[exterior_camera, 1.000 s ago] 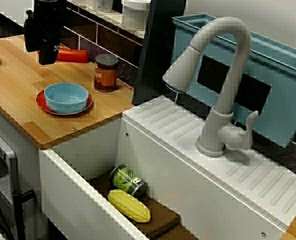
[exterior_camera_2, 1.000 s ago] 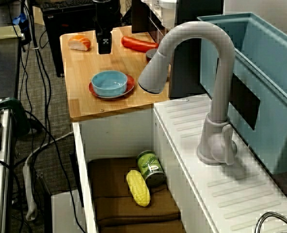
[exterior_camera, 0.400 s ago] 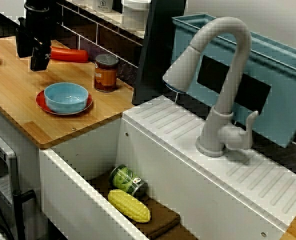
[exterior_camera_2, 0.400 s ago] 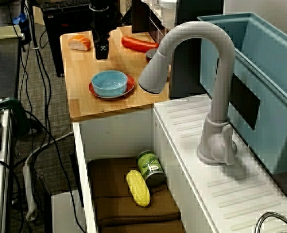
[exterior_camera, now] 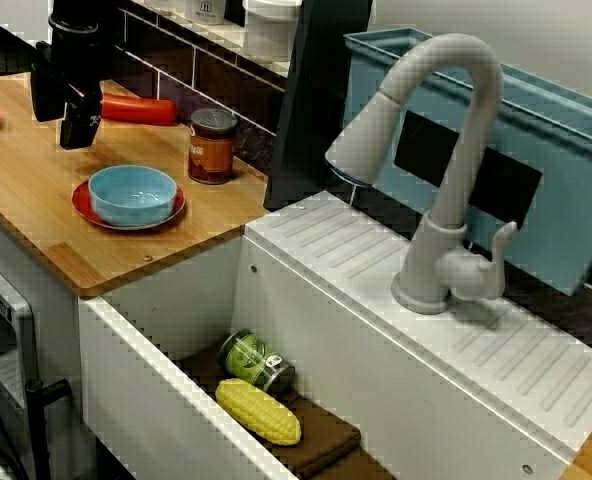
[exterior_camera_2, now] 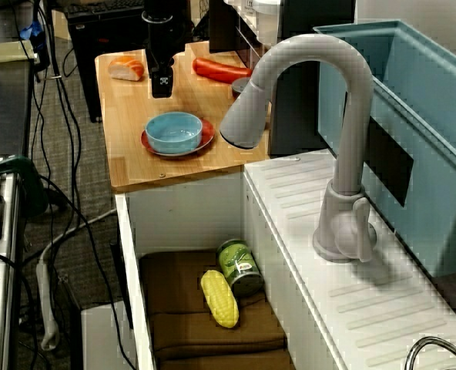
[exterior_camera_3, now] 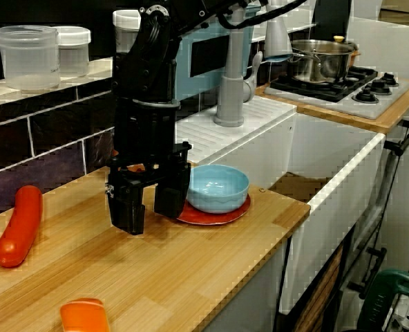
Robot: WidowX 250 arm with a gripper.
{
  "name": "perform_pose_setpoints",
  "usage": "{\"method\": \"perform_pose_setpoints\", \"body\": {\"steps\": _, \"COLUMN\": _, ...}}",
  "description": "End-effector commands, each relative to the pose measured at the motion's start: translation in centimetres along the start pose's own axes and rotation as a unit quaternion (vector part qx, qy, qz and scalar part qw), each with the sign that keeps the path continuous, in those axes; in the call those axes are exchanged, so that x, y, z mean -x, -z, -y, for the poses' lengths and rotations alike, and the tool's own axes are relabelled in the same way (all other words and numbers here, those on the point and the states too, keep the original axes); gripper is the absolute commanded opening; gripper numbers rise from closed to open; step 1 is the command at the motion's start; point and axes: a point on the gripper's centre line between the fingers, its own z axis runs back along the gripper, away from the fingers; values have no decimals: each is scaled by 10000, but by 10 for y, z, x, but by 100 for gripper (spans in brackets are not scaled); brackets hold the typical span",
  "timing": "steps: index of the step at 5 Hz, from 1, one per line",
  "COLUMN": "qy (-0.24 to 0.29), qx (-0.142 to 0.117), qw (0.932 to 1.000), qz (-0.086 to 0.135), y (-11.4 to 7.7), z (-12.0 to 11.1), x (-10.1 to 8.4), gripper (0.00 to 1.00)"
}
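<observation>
- Low view along the counter: the end effector [exterior_camera_3: 149, 207] hangs upright just over the wooden surface [exterior_camera_3: 191, 277]. Its two fingers [exterior_camera_3: 127, 207] are spread wide with nothing between them.
- Nearest to it is the blue bowl [exterior_camera_3: 217, 187], which sits on a red plate [exterior_camera_3: 225, 216] just beside the right-hand finger in this view (I cannot tell from here whether that finger touches the rim).
- Well apart on the other side, a long red sausage-like piece [exterior_camera_3: 18, 225] lies by the tiled wall [exterior_camera_3: 45, 149]. An orange piece [exterior_camera_3: 83, 317] sits near the front edge.
- High view from the side: a brown jar [exterior_camera: 212, 146] stands near the plate. A green can [exterior_camera: 256, 361] and a corn cob [exterior_camera: 258, 411] lie in the sink [exterior_camera: 146, 400].
- Risk, as I judge it: with the fingers this low and this close, any sideways drift toward the plate could clip its rim. That could shove the bowl toward the sink edge or knock it off the plate.
</observation>
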Motion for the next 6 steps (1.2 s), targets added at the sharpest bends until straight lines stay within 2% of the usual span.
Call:
{"method": "perform_pose_setpoints", "body": {"steps": 1, "qy": 1, "qx": -91, "qw": 9999, "qz": 111, "y": -12, "z": -4, "x": 0, "gripper": 100}}
{"method": "perform_pose_setpoints", "body": {"steps": 3, "qy": 1, "qx": -91, "qw": 9999, "qz": 111, "y": -12, "z": -4, "x": 0, "gripper": 100}}
{"method": "perform_pose_setpoints", "body": {"steps": 4, "qy": 230, "qx": -198, "qw": 9994, "qz": 171, "y": -10, "z": -13, "x": -5, "gripper": 100}}
{"method": "perform_pose_setpoints", "body": {"steps": 5, "qy": 1532, "qx": -336, "qw": 9876, "qz": 25, "y": -10, "z": -21, "x": -11, "gripper": 100}}
{"method": "perform_pose_setpoints", "body": {"steps": 6, "qy": 2498, "qx": -335, "qw": 9677, "qz": 100, "y": -13, "z": -27, "x": -13, "gripper": 100}}
